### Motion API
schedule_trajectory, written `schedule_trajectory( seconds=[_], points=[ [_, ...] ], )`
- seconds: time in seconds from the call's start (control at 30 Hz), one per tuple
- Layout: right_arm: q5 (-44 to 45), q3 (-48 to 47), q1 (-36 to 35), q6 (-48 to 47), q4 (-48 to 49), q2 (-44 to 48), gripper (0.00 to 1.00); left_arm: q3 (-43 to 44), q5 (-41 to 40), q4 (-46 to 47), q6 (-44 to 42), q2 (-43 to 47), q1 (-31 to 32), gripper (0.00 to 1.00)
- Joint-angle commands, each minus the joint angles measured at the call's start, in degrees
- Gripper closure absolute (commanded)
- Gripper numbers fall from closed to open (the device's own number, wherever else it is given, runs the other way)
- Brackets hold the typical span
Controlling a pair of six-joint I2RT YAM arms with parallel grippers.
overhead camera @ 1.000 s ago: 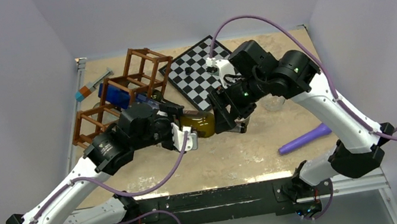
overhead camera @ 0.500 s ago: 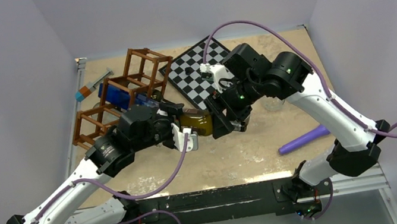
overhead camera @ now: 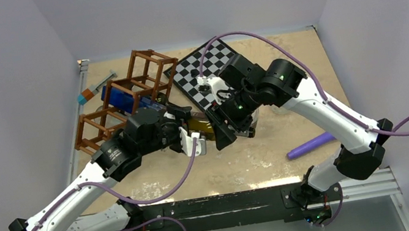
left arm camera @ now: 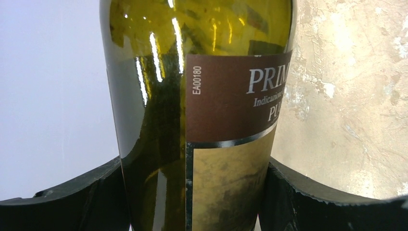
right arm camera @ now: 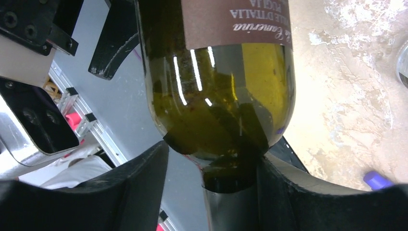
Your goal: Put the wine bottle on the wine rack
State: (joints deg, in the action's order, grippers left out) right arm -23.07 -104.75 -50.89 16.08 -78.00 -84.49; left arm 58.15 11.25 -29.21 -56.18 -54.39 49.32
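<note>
The wine bottle (overhead camera: pixel 203 125) is dark green glass with a brown and gold label, held off the table at centre. My left gripper (overhead camera: pixel 194 134) is shut on its body (left arm camera: pixel 202 96), with both fingers pressed against the glass and the label. My right gripper (overhead camera: pixel 222 130) reaches in from the right and straddles the neck (right arm camera: pixel 231 202). One of its fingers (right arm camera: pixel 288 192) touches the neck, and a gap shows at the other finger (right arm camera: pixel 130 192), so it is open. The reddish-brown wine rack (overhead camera: pixel 143 75) stands at the back left, behind the left arm.
A black-and-white checkerboard (overhead camera: pixel 198 73) lies behind the right wrist. A blue object (overhead camera: pixel 120 96) rests in the rack. A syringe-like tool (overhead camera: pixel 95 86) lies at the far left. A purple cylinder (overhead camera: pixel 313 143) is on the right, with a clear glass item (overhead camera: pixel 282 107) beyond it.
My right arm has moved a little at the bottle and its jaws have narrowed around the neck. The left gripper keeps its grip, and the bottle has shifted slightly right.
</note>
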Motion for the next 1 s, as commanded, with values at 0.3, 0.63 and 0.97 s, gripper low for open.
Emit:
schedule_trajectory(
  seconds=[0.3,0.63,0.97],
  points=[
    [4.60,1.02,-3.06,-0.12,1.35,-0.31,1.00,1.52,-3.05,12.63,6.78,1.47,0.25,1.00],
    [15.70,1.66,-3.73,2.79,7.93,6.39,1.00,-2.40,-2.06,13.53,5.95,5.33,0.25,0.01],
    [29.98,3.93,-3.86,5.16,13.37,13.99,1.00,-3.80,0.39,11.18,9.36,8.75,0.27,0.01]
  ],
)
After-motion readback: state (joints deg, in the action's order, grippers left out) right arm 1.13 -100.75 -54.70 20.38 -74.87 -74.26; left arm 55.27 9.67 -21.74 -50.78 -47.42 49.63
